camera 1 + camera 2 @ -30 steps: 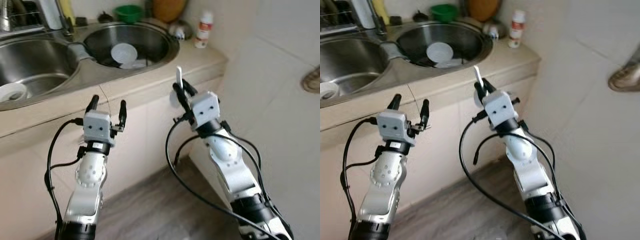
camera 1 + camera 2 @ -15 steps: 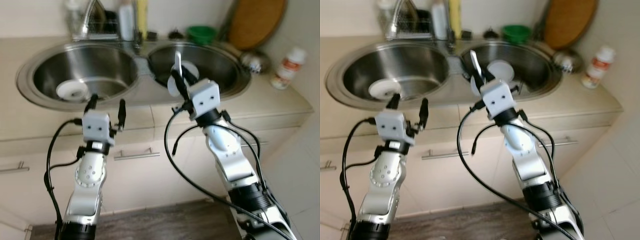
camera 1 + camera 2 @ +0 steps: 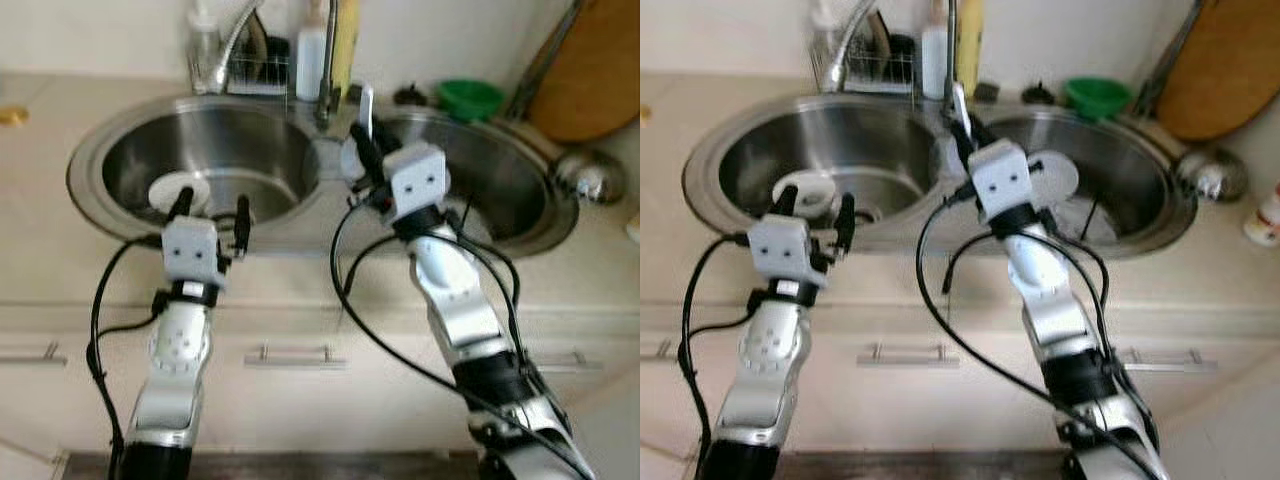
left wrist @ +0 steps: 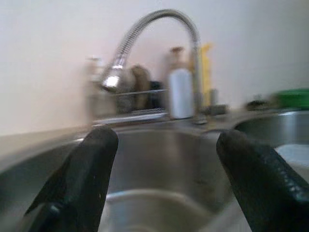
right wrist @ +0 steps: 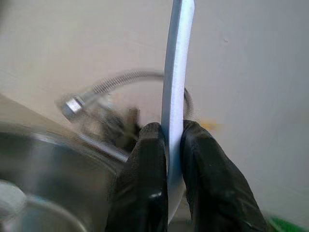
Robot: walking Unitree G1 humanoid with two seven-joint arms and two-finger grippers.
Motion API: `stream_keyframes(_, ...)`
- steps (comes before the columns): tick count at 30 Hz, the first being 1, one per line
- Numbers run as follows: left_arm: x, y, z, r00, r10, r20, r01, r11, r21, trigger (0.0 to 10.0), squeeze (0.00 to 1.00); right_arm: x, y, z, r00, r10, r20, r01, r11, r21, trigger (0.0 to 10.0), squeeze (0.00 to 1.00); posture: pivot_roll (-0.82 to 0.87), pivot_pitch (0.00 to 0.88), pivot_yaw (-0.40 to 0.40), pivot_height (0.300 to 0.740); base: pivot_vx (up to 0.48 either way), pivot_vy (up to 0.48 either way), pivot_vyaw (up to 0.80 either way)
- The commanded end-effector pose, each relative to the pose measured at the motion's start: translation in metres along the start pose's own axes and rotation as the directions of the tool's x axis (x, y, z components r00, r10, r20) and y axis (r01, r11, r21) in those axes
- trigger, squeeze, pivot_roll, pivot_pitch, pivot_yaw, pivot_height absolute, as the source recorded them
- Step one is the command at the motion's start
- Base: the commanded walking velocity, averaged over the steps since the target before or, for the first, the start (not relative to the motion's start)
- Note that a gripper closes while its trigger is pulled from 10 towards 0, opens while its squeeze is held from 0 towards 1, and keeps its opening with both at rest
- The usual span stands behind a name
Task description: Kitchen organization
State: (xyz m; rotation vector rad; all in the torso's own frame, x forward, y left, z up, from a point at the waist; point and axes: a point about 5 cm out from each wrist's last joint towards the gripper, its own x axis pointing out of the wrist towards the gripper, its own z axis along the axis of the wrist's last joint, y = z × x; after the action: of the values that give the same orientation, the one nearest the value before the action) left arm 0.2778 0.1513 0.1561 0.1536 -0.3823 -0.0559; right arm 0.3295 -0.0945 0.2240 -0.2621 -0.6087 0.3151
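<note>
With the right gripper (image 5: pixel 166 145) pinching a white utensil by its handle and the left gripper (image 4: pixel 164 159) open, the robot should lower the utensil gently into the sink (image 3: pixel 120 150) at 12 o'clock.

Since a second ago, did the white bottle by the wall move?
Cannot tell. The white bottle sits near the view's right edge now, but the whole counter and sinks shifted with it, so the camera turned.

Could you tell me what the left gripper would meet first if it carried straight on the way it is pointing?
Probably the faucet or the wall behind the left sink basin; the left gripper points over its near rim, though depth is unclear.
</note>
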Motion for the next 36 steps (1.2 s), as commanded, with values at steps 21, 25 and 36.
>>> stream_keyframes(21,0.004,-0.001,0.004,1.000,-0.013,0.020,0.012,1.000,0.018,10.0,0.00,0.023,-0.011,-0.087,0.807,-0.064,-0.587,0.134,0.988,0.077,0.0,0.00,0.10,0.003,-0.070,0.740,0.000,0.000,0.00)
stream_keyframes(25,0.004,-0.003,0.005,1.000,-0.019,0.020,0.019,1.000,0.016,10.0,0.00,0.015,-0.013,-0.100,0.715,-0.077,-0.695,0.148,0.988,0.043,10.0,0.00,0.11,0.007,-0.074,0.740,0.000,0.000,0.00)
stream_keyframes(36,0.002,-0.006,0.003,1.000,-0.025,0.010,0.025,1.000,0.003,10.0,0.00,0.010,-0.034,-0.100,0.728,-0.159,-0.667,0.268,0.961,0.064,10.0,1.00,0.09,0.016,-0.068,0.740,0.000,0.000,0.00)
